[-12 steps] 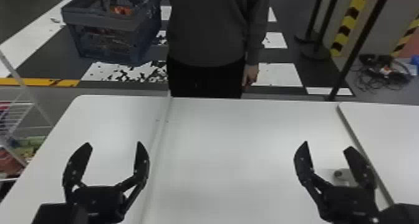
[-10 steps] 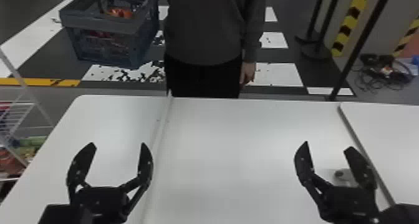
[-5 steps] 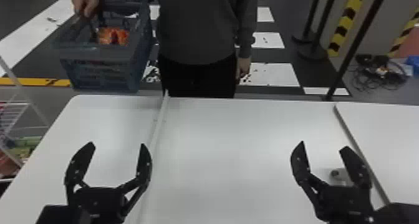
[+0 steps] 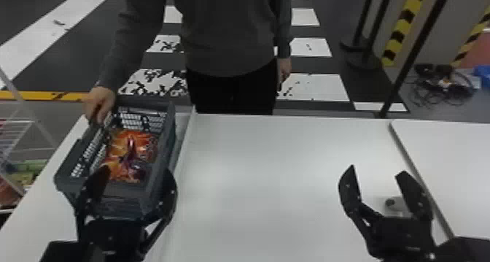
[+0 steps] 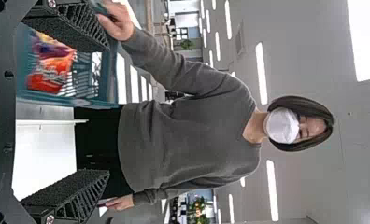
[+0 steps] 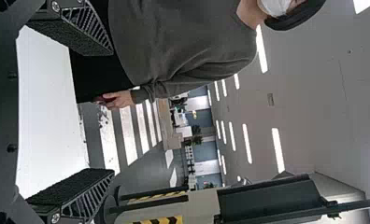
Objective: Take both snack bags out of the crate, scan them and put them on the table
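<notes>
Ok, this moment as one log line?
crate: over table, person's hand on rim; snacks: inside; left gripper: open, near crate; right gripper: open, empty

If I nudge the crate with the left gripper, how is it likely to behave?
The crate will probably feel stiff, given its straight walls and rim. It may resist sliding, since a person's hand grips its edge. Pushed at the near end, it might pivot about that hand.

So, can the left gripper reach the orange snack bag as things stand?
Probably: the bag lies in the open-topped crate near the open left gripper, though a person's hand holds the rim.
</notes>
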